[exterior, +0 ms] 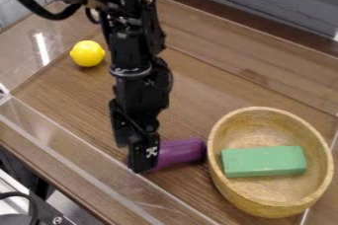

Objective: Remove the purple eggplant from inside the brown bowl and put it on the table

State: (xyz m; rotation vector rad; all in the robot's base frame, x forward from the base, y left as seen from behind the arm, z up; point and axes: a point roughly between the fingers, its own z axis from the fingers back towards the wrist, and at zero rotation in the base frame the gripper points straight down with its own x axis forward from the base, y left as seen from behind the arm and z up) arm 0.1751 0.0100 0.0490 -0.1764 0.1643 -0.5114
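Purple eggplant [183, 152] on the table [199, 92] – beside the brown bowl [271, 163] – the pincer [142, 156] open

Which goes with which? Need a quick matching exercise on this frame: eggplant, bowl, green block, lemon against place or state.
Things:
1. purple eggplant
2. brown bowl
3. green block
4. yellow lemon

Places or states:
A. lying inside the bowl
B. on the tabletop, on the far side of the arm from the bowl
C. on the tabletop, between the gripper and the bowl
D. holding a rectangular thing

Right pairs: 1-C, 2-D, 3-A, 4-B
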